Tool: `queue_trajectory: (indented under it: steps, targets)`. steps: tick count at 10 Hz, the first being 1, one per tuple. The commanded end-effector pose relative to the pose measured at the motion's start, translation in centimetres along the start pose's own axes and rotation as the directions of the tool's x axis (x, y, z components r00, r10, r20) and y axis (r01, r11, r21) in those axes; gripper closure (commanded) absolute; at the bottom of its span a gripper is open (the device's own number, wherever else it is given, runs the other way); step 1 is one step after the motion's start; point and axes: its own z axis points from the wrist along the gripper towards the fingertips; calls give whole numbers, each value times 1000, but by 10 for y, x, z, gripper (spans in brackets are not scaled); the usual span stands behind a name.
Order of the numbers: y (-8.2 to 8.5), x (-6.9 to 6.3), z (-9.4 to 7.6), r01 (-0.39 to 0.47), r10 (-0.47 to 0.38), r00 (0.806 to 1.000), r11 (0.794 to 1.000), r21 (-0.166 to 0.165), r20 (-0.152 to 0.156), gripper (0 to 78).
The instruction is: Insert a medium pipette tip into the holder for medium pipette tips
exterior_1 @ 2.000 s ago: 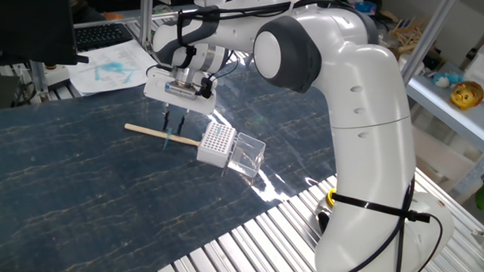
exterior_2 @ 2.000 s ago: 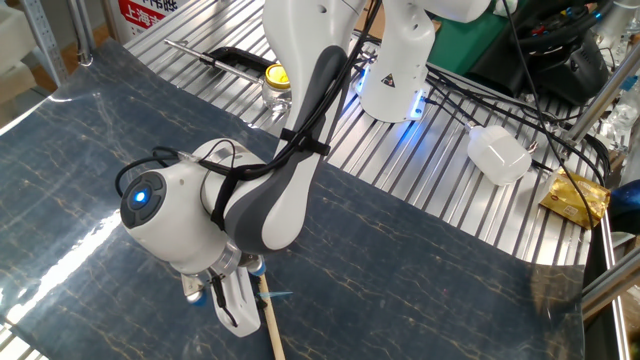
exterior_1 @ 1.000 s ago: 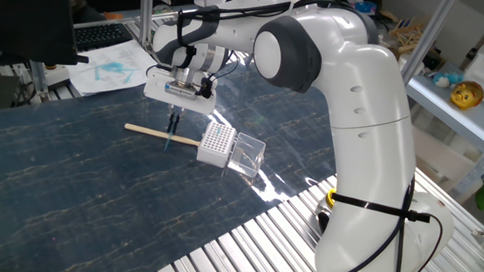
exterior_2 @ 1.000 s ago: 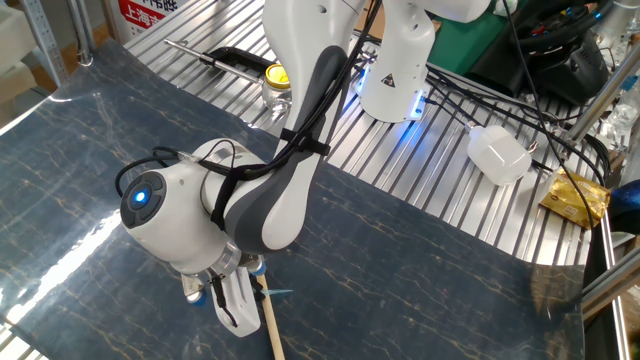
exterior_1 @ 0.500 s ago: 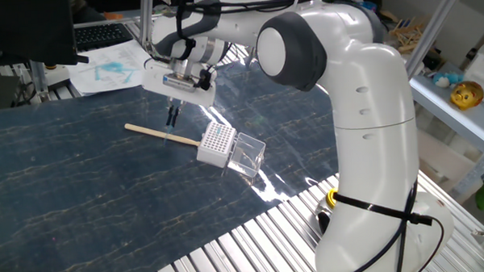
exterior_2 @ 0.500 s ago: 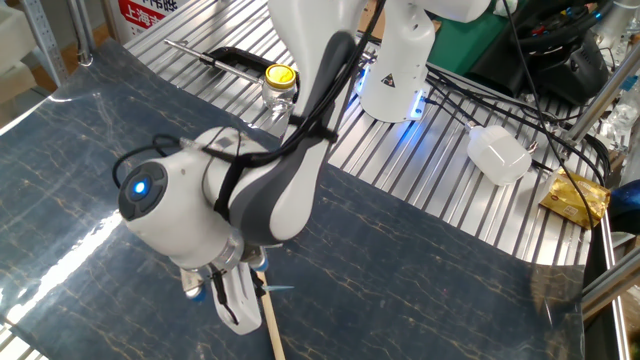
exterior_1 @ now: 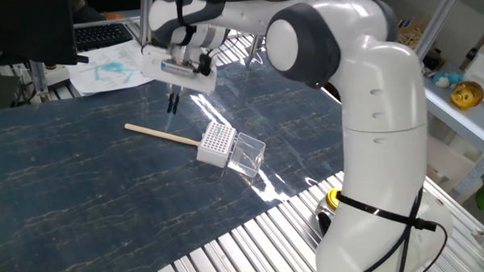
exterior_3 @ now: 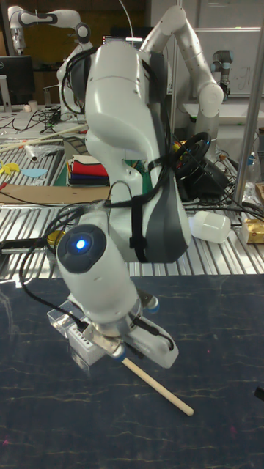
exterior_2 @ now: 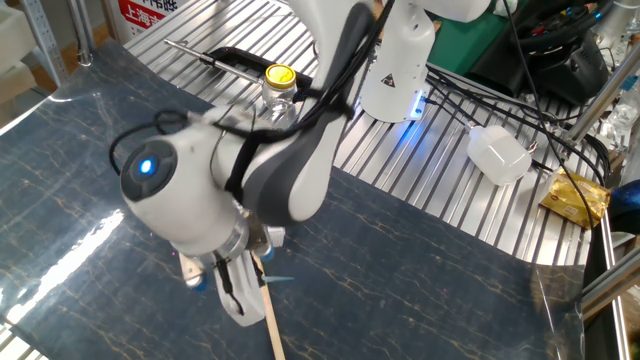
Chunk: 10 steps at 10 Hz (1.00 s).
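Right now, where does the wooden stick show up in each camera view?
One fixed view: wooden stick lies left of centre on the dark mat, its right end by the white tip holder.
The other fixed view: bottom edge, under the gripper.
Tall fixed view: lower centre, slanting down to the right.
Shared landmark: the gripper, above the stick.

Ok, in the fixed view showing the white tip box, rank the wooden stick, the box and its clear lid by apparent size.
1. wooden stick, longest by far though thin.
2. white tip box and clear lid: these look about alike; the lid lies a little nearer the camera, so I won't rank them.
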Motion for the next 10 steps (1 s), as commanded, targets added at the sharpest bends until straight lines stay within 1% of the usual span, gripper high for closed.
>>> queue_trajectory:
  steps: [1,2,3,4,5,6,7,8,9,10]
  targets:
    - [-2,9,-26,29,-32,995,999,30,91,764]
    - [-3,11,-32,46,-48,992,999,24,117,764]
    - [-5,13,-37,64,-67,989,998,27,133,764]
    - [-6,13,-40,71,-75,987,997,30,141,764]
    - [-9,16,-48,98,-102,981,995,30,166,764]
    - [-10,16,-49,105,-109,979,994,32,172,764]
    - [-13,15,-53,128,-132,973,991,35,191,764]
    - [-19,11,-57,175,-180,959,984,43,221,764]
    - [-26,7,-60,217,-224,945,975,56,238,764]
    - [-32,3,-63,253,-260,933,966,60,250,764]
